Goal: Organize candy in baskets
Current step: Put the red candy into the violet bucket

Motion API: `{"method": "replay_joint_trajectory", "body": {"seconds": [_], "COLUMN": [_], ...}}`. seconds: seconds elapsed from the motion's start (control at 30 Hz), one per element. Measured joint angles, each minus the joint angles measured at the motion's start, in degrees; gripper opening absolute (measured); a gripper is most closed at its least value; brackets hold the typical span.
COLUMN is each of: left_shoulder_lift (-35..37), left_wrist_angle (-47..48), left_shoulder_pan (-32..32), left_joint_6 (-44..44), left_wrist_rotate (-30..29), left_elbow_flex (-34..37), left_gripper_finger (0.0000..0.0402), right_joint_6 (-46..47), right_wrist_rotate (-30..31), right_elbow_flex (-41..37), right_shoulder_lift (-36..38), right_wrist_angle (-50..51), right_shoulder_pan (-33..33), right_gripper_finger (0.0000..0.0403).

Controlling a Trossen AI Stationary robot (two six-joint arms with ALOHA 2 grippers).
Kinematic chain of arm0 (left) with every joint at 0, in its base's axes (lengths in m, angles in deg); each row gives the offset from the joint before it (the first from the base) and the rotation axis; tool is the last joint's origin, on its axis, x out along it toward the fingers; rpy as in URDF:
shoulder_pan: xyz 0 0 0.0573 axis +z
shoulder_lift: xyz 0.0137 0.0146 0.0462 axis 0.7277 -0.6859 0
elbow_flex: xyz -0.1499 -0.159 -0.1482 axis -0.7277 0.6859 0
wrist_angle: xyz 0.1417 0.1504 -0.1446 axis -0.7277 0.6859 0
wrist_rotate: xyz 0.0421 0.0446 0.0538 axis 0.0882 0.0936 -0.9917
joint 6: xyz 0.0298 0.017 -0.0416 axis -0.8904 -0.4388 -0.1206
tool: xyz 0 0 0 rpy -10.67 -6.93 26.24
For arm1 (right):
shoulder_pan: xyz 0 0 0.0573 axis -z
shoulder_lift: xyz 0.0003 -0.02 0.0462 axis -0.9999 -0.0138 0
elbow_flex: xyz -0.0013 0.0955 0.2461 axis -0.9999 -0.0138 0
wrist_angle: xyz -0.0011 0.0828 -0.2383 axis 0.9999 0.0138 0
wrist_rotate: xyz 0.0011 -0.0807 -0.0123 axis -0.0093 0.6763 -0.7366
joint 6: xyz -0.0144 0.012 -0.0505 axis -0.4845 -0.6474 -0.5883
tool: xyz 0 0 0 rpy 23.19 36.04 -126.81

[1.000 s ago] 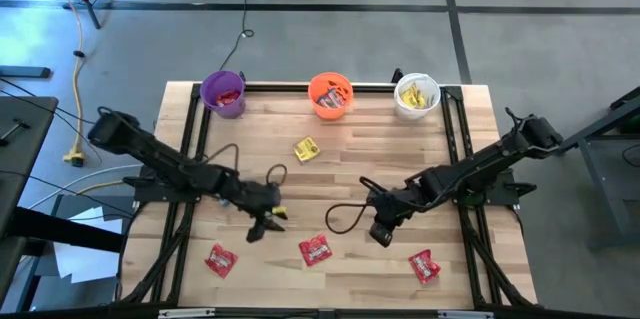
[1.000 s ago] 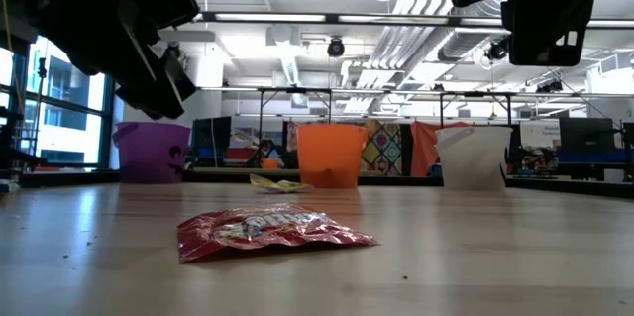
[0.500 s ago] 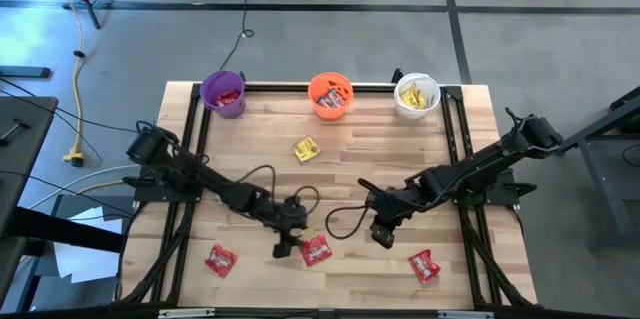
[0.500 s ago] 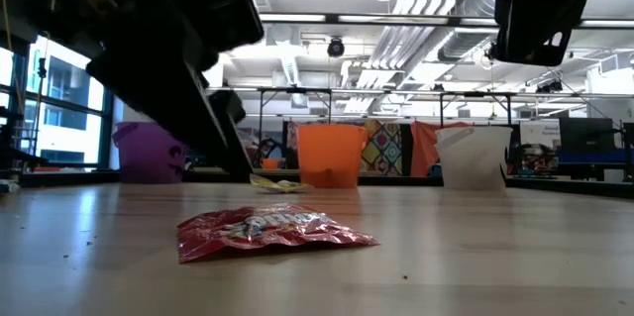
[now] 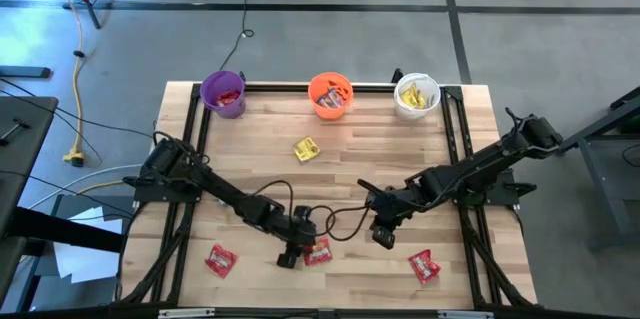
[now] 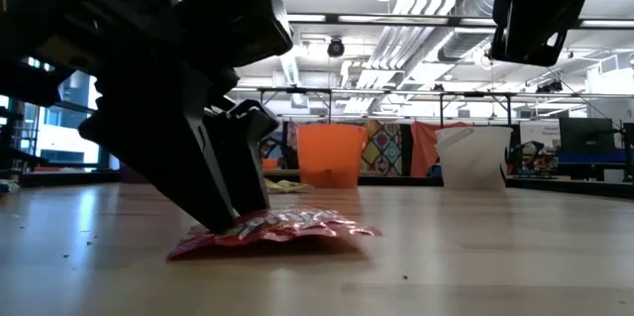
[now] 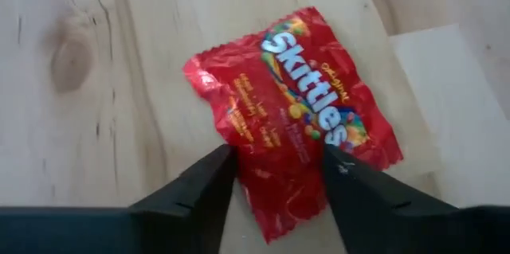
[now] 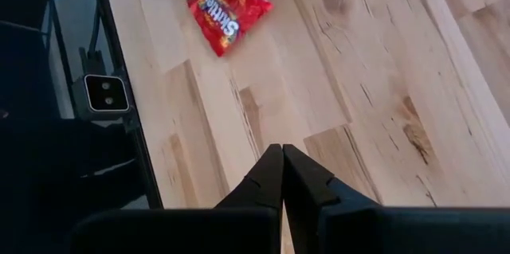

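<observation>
Pale wooden tabletop framed in black rails, grey floor around, open workshop with ceiling lights behind. Down at lower centre of the high view: left gripper, fingers apart, straddling one end of a red Skittles packet lying flat. Right gripper hovering mid-table, fingers pressed together, empty. Along the top edge: purple bucket, orange bucket, white bucket, candy inside each.
</observation>
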Motion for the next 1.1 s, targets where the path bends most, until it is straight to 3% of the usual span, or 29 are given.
{"method": "replay_joint_trajectory", "body": {"seconds": [0.27, 0.33, 0.53, 0.67, 0.77, 1.1], "left_shoulder_lift": [2.6, 4.0, 11.1, 18.1, 24.2, 42.2], "left_wrist_angle": [2.6, 4.7, 16.2, 22.8, 25.9, 41.6], "left_shoulder_pan": [0.1, 0.2, 2.7, 7.6, 13.7, 38.7], "left_joint_6": [-1.8, -1.8, 0.2, 4.5, 8.7, 18.4], "left_wrist_rotate": [1.5, 2.1, -1.2, -3.1, -5.5, -23.4], "left_elbow_flex": [0.3, 0.4, 0.4, 1.0, 2.1, 2.8], "left_gripper_finger": [0.0031, 0.001, 0.0005, 0.0003, 0.0002, 0.0001], "right_joint_6": [0.0, 0.0, -0.1, -0.2, -0.4, -3.8], "right_wrist_rotate": [0.0, 0.0, 0.3, 1.4, 2.2, 2.8], "right_elbow_flex": [0.0, 0.0, 0.0, 0.0, 0.0, 0.0], "right_shoulder_lift": [0.0, 0.0, 0.0, 0.0, 0.0, 0.0], "right_wrist_angle": [0.0, -0.1, -0.1, -0.5, -1.0, -3.8], "right_shoulder_pan": [0.0, 0.0, 0.2, 0.6, 1.6, 8.7], "right_gripper_finger": [0.0, 0.0, 0.0, 0.0, 0.0, 0.0]}}
